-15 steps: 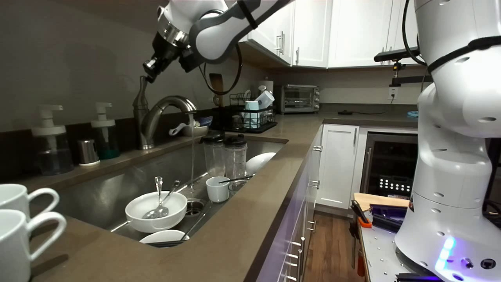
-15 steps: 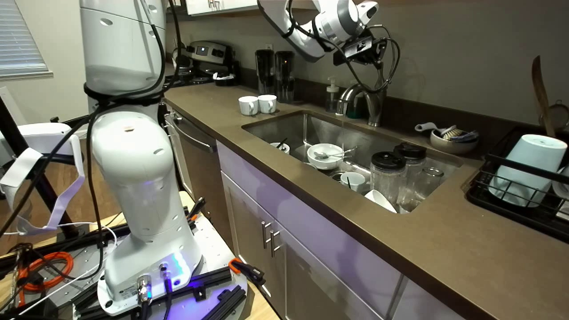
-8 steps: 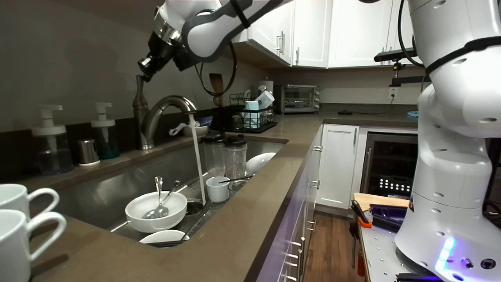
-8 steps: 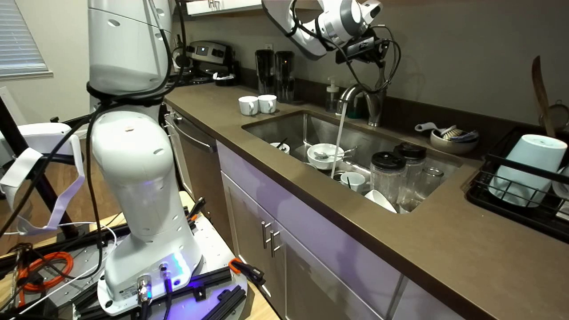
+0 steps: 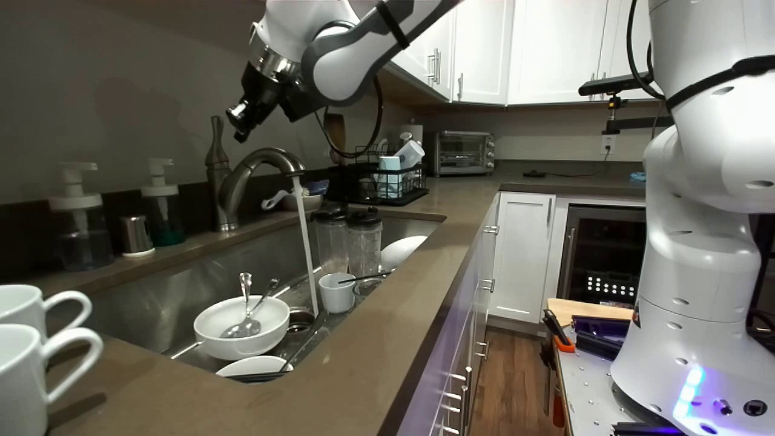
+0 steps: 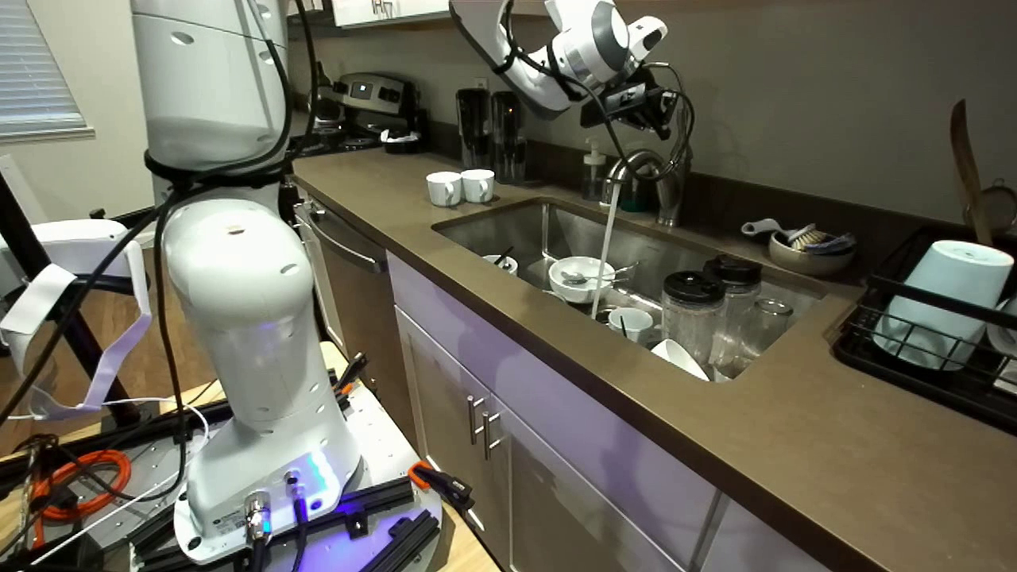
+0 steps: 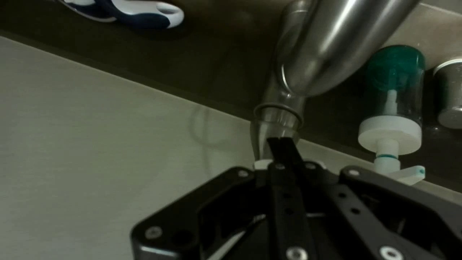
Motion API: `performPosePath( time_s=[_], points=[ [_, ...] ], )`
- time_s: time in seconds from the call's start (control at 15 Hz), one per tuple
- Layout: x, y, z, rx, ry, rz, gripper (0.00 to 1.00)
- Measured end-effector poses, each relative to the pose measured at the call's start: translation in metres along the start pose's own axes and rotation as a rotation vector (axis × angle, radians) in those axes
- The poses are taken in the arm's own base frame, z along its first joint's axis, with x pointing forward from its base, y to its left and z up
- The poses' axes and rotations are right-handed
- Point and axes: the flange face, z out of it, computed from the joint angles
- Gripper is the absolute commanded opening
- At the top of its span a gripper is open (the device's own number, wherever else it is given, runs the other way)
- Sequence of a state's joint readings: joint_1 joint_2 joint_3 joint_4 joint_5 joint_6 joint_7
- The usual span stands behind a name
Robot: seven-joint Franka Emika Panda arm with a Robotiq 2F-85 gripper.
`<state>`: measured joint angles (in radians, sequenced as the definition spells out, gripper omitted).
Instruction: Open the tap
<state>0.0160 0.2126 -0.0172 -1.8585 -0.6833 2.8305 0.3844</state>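
Note:
The brushed-steel tap [image 5: 242, 175] stands behind the sink in both exterior views, with a tall upright lever [image 5: 217, 145] on its body. A thick white stream of water [image 5: 307, 242] runs from the spout into the sink; it also shows in an exterior view [image 6: 606, 246]. My gripper [image 5: 241, 136] is shut and empty, above the spout and to one side of the lever's top, with a gap between them. In the wrist view, the closed fingertips [image 7: 281, 140] overlap the tap's lever base [image 7: 276, 126], and the spout [image 7: 332, 47] is above them.
The steel sink holds a white bowl [image 5: 242, 327] with spoons, a white cup [image 5: 336, 293] and lidded clear jars [image 6: 693, 318]. Pump bottles [image 5: 160, 206] stand beside the tap. White mugs [image 5: 36, 363] and a dish rack [image 6: 914, 334] are on the counter.
The thin stream has become thick and slants forward. The lever top has shifted slightly back. My gripper was at the lever's top and has moved off it, forward and a little lower.

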Motion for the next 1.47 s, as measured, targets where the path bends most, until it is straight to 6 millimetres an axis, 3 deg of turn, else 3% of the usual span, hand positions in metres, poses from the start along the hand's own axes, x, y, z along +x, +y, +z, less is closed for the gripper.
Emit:
performPosePath(
  time_s=[0.4,0.87,1.47],
  points=[
    [-0.040,-0.008,-0.052,-0.059,0.014,0.042,0.04],
    [-0.082,-0.032,-0.100,0.011,-0.017,0.087,0.04],
    [-0.093,-0.052,-0.159,0.150,-0.146,0.121,0.04]
  ],
)
